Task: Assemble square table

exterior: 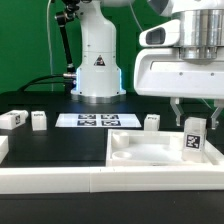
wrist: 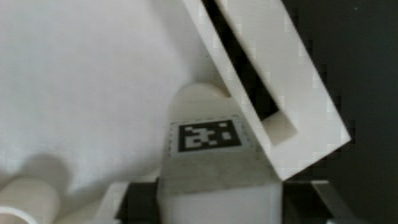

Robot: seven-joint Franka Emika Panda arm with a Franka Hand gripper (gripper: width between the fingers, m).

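The square table's tabletop [exterior: 150,152] is a white tray lying at the exterior view's right, open side up. My gripper [exterior: 196,122] hangs over its right-hand part, shut on a white tagged leg [exterior: 194,140] that stands upright with its lower end close above the tray. In the wrist view the held leg [wrist: 210,140] sits between my dark fingers [wrist: 141,200], gripper [wrist: 221,202], next to the tabletop's raised rim [wrist: 267,80]. Three more legs lie loose on the black table: two at the left [exterior: 12,120] [exterior: 38,119], one behind the tray [exterior: 152,121].
The marker board [exterior: 97,121] lies flat in the middle, in front of the arm's white base [exterior: 97,65]. A long white rail [exterior: 70,181] borders the near edge, with a raised end at the far left [exterior: 3,150]. Black cables run behind the base.
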